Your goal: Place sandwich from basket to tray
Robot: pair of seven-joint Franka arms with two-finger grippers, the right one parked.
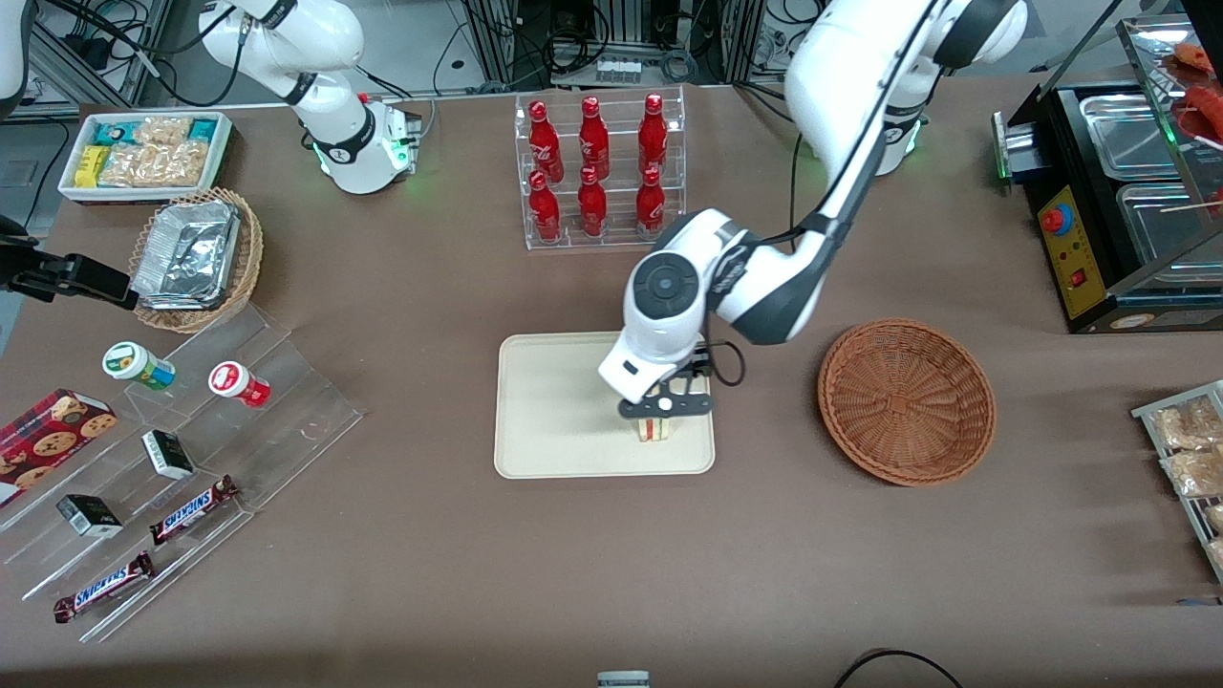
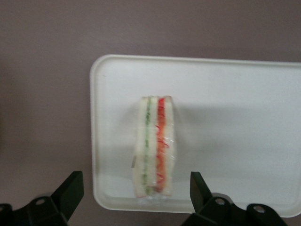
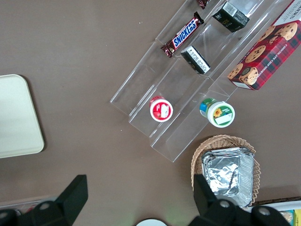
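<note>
I see the table [image 1: 430, 573] spread wide under everything, brown and matte. My left arm [image 1: 822, 210] reaches in from its base at the table's edge farthest from the front camera, elbow bent, forearm sloping down to the wrist, so the gripper [image 1: 666, 413] hangs straight down over the tray [image 1: 554, 411], near the tray's end closest to the basket [image 1: 906, 401]. The basket sits on the table well apart from the gripper, toward the working arm's end.

The sandwich [image 2: 155, 148] stands on its edge on the tray directly beneath the gripper, its green and red filling stripes facing up at the wrist camera. The fingers [image 2: 70, 190] are spread wide, one on each side of the sandwich with clear gaps, touching nothing.

From the front, the wrist and gripper body cover most of the sandwich; only a small pale sliver shows below the fingers. I cannot tell from that view how high the fingertips sit above the tray. In the wrist view the finger bases and one end of the tray are cut off by the frame.
</note>
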